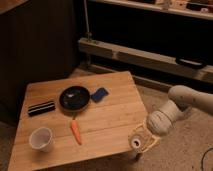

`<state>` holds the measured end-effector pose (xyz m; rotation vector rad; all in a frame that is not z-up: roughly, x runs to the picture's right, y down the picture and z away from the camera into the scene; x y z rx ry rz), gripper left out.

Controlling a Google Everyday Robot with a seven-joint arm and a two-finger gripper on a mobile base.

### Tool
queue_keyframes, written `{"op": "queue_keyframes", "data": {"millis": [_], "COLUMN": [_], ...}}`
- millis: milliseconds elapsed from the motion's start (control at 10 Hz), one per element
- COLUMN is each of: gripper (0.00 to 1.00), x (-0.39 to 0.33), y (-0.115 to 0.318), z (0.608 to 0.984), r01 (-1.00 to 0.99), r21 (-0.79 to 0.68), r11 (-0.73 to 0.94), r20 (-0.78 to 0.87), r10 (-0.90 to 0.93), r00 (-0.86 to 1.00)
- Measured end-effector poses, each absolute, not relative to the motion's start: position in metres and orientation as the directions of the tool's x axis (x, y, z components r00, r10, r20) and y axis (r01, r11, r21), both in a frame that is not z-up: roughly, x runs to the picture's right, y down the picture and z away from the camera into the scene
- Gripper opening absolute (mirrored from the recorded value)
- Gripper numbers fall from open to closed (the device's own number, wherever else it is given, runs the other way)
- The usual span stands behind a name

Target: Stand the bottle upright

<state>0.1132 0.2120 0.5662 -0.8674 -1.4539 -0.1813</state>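
No readable brands, labels or writing anywhere in view.

Gripper (141,140) sits at the near right corner of the wooden table (115,115), hanging just off the edge, with the white arm (182,102) coming in from the right. Fingers are partly open. A pale, roundish shape with a dark circular opening shows at the gripper, facing the camera; that's the bottle, seen end-on. So the bottle is between the fingers: it isn't distinguishable anywhere on the tabletop, and the fingers hold it.

On the table:
- black plate (74,98), toward the far middle
- blue sponge-like block (99,94), just right of the plate, nearly touching its rim
- black bar-shaped object with a light stripe (41,108), left of the plate, apart from it
- orange carrot (75,132), near side of the plate, lying flat, pointing roughly near-far
- white cup (41,139), upright, near left corner, left of the carrot and apart from it

Gripper is well apart from all of these, to the right of the carrot.
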Motion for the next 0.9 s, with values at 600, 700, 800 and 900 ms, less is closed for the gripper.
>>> {"op": "queue_keyframes", "data": {"millis": [600,700,800,900], "gripper": [0.37,0.37,0.37,0.37], "x": [0.11,0.107,0.103,0.1], "y": [0.211,0.211,0.21,0.209], "z": [0.601,0.604,0.607,0.609], "r01": [0.543,0.542,0.542,0.541], "r21": [-0.439,-0.438,-0.436,-0.436], "r11": [0.716,0.717,0.718,0.72], "r20": [0.879,0.876,0.874,0.87], "r10": [0.468,0.476,0.482,0.49], "r00": [0.093,0.079,0.065,0.049]}}
